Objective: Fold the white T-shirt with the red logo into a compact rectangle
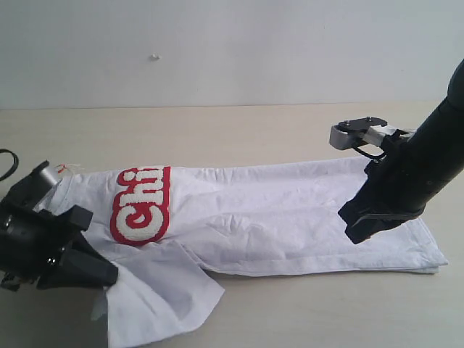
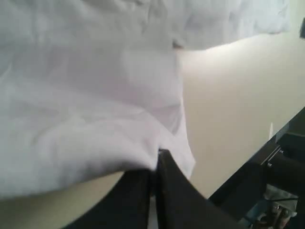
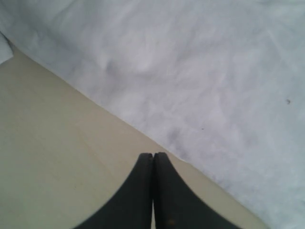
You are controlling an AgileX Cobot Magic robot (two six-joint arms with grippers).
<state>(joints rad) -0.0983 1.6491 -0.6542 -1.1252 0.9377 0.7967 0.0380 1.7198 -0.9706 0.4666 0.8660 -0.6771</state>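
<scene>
A pale wooden table (image 1: 290,130) under a blank wall carries the white T-shirt (image 1: 290,217), lying as a long strip. Its long axis runs from the red logo (image 1: 141,206) out to the hem end. Just beside the logo, on its near side, a loose sleeve (image 1: 159,297) sticks out, and our left gripper (image 1: 109,277) is clamped on its edge. Our right gripper (image 1: 357,230), closed on nothing, hovers well apart from the logo, so we judge the left arm nearer for tucking the sleeve in.

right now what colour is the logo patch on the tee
The logo patch is red with white lettering, clearest in the exterior view.
</scene>
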